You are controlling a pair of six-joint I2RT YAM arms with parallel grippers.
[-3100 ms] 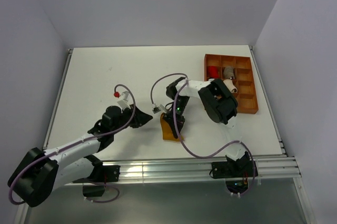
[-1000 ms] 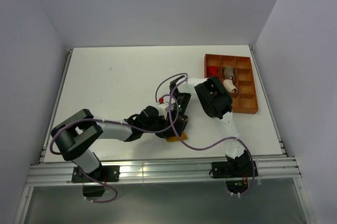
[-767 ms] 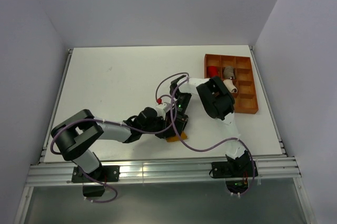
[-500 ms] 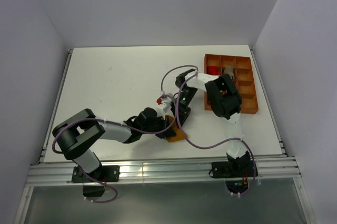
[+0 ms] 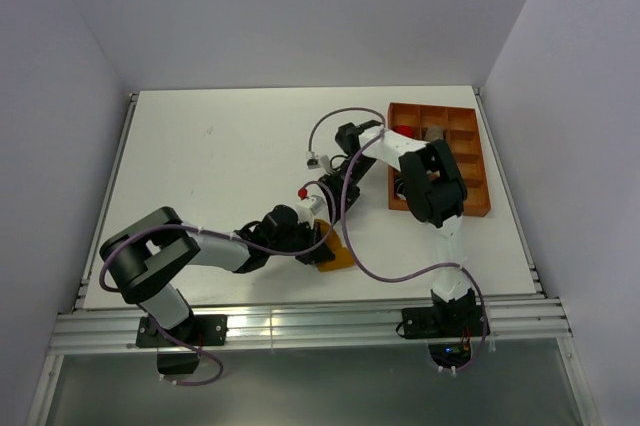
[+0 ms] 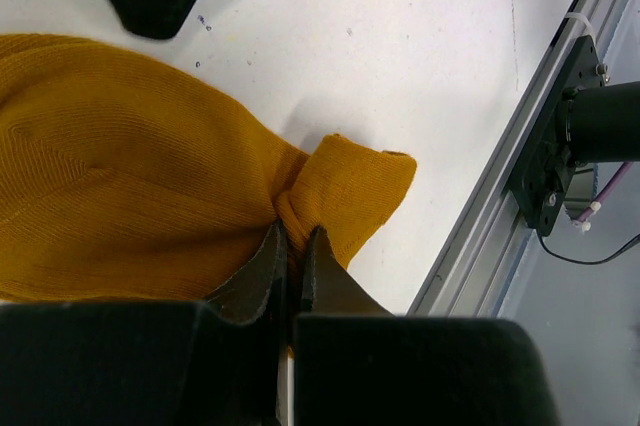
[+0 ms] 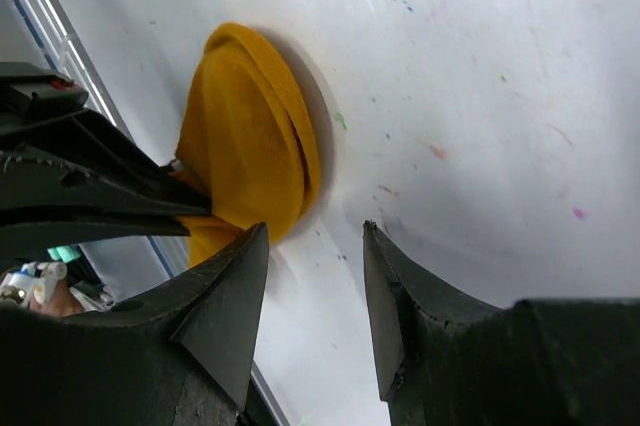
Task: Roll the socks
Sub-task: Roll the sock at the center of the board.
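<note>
At the near edge of the white counter [image 5: 220, 146], mid-width: the mustard-orange knit socks lie there, left pincer [image 6: 296, 236] pinching a bunched fold at one end. Right pincer [image 7: 315, 228] is spread, clear of the fabric on its far side. Left arm is nearer, likely leads the roll.

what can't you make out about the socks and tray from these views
Mustard-orange knit sock: one end is cut off by the left wrist view's left edge; in the top view the left hand covers most of it.
Second sock: lies against the first, with only its edge showing as a second layer.
Orange compartment tray: in the top view the right arm hides its left side, and its contents are too small to name.
</note>
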